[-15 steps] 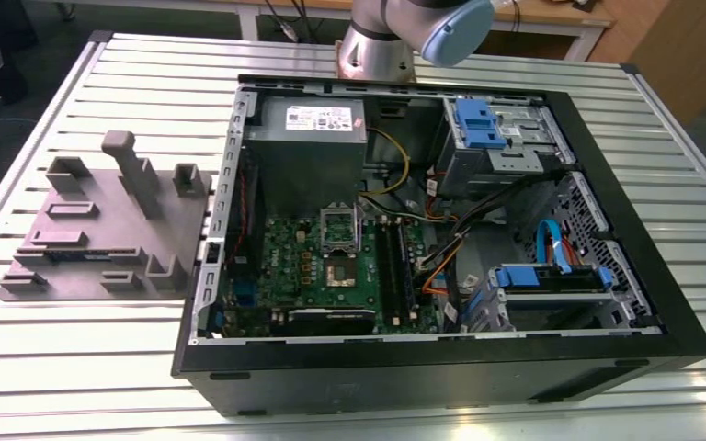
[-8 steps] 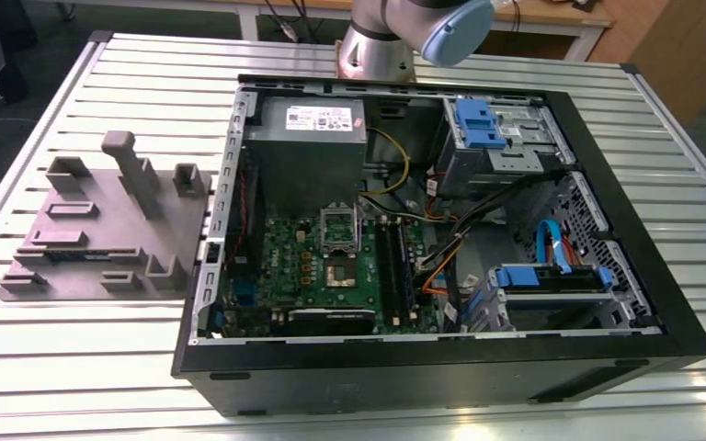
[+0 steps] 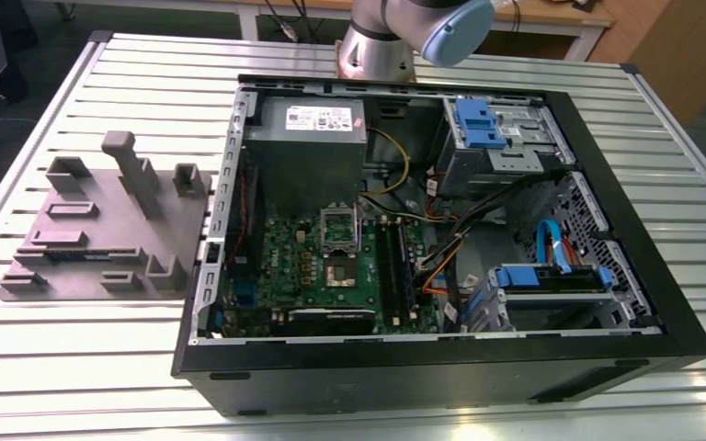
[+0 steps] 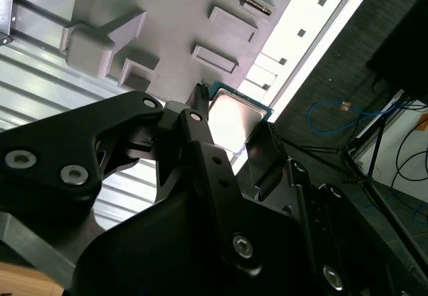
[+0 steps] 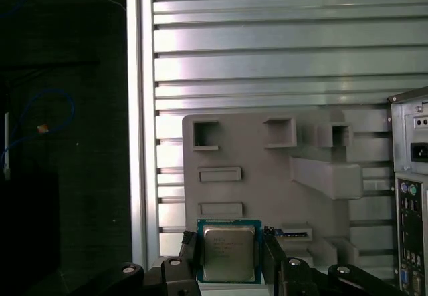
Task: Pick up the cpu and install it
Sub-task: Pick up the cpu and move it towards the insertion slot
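One cpu (image 5: 229, 254), clamped in the gripper (image 5: 231, 261).
Exterior view: the socket (image 3: 332, 268) lies inside the case (image 3: 451, 367), toward the exterior view's right of the grey tray (image 3: 96, 230). Second wrist view: narrow jaws pinch the cpu's (image 4: 234, 117) opposite edges. First wrist view: its metal top faces the camera, over the grey tray's edge.

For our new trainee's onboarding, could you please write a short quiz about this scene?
1. In both wrist views, what sits between the fingers of the gripper? A a cable; B the cpu; C a screw.
2. True or false: the grey tray lies inside the computer case.
3. Fill in: the grey tray lies at the exterior view's ____ of the case.
Key: 1 B; 2 false; 3 left.
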